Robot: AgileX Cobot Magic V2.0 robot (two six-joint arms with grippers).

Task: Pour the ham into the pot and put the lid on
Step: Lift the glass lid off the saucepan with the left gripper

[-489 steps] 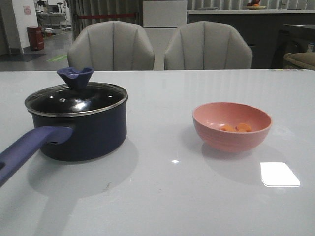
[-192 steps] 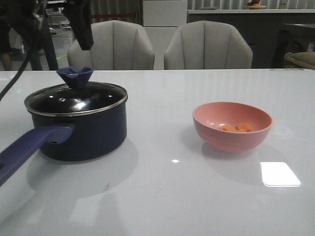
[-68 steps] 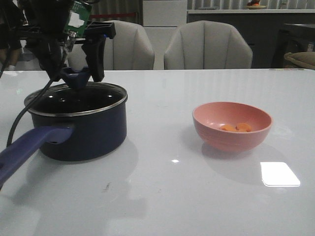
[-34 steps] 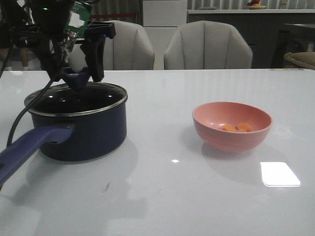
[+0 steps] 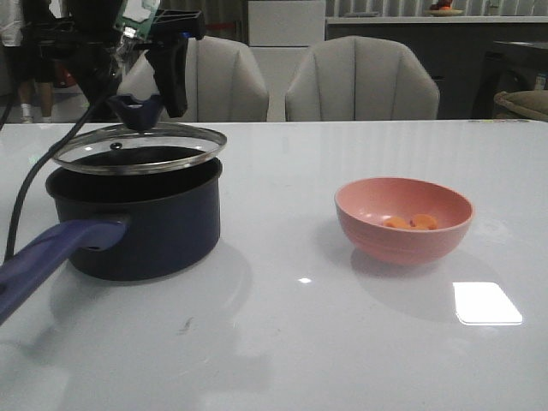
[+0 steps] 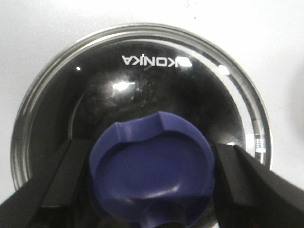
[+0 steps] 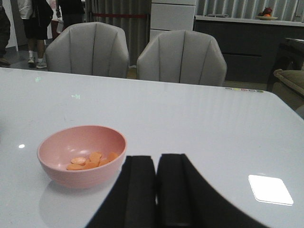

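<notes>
The dark navy pot [image 5: 137, 223] stands at the left of the white table, its long purple-blue handle [image 5: 47, 261] pointing toward the front. The glass lid [image 5: 139, 147] hangs just above the pot's rim, slightly tilted. My left gripper [image 5: 137, 107] is shut on the lid's blue knob [image 6: 152, 175], a black finger [image 6: 237, 180] on each side. Orange ham slices [image 5: 411, 223] lie in the pink bowl [image 5: 402, 220] at the right. The right gripper [image 7: 156, 187] is shut and empty, a little away from the bowl [image 7: 81, 154] and its ham [image 7: 92, 160].
Two grey chairs [image 5: 282, 81] stand behind the table's far edge. A bright patch of reflected light [image 5: 486, 303] lies on the table [image 5: 300, 342] at the front right of the bowl. A black cable [image 5: 26, 205] hangs down from the left arm beside the pot.
The lid sat on the pot half a second ago; the left gripper has since lifted it a few centimetres off the rim by its knob. Bowl and pot have not moved.
</notes>
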